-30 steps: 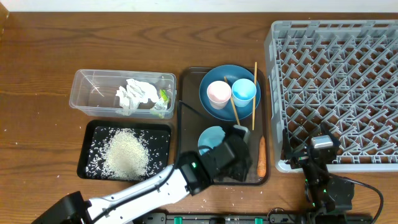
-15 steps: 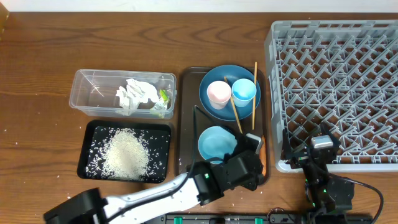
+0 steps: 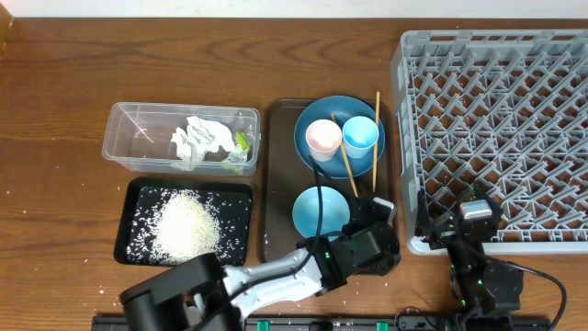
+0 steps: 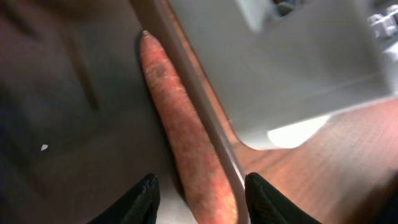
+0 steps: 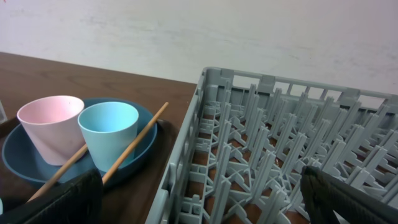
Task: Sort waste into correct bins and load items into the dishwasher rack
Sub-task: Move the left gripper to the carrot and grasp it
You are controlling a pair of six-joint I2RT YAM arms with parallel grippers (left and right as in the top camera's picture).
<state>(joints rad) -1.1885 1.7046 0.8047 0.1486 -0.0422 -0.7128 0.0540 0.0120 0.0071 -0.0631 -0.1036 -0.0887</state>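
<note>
Here the left fingers (image 4: pixel 140 202) stand parted on either side of the thin orange carrot (image 4: pixel 186 137), one dark tip at each flank, not closed on it; whether they touch it cannot be told. The carrot lies lengthwise against the raised rim of the brown tray (image 4: pixel 199 112), at the tray's 5 o'clock corner, where the overhead view hides it under the left arm (image 3: pixel 276 276). The right fingers (image 5: pixel 56 202) are spread wide with nothing between them, held up at the 7 o'clock corner of the grey dishwasher rack (image 3: pixel 496 119), which sits on the bench (image 3: pixel 73 74) at 3 o'clock from the tray. On the tray, the dark-blue plate (image 3: pixel 314 112) at 12 o'clock carries the pink cup (image 3: pixel 322 138) and the light-blue cup (image 3: pixel 359 132), both upright and side by side, with the two chopsticks (image 3: pixel 376 129) lying across the plate. The small light-blue bowl (image 3: pixel 312 210) is at 6 o'clock from the plate. At 10 o'clock from the tray's middle, the clear tub (image 3: pixel 138 133) holds the crumpled napkin (image 3: pixel 200 140) and the green-and-white wrapper (image 3: pixel 243 142); at 8 o'clock, the black tray (image 3: pixel 138 193) holds the rice (image 3: pixel 188 225).
</note>
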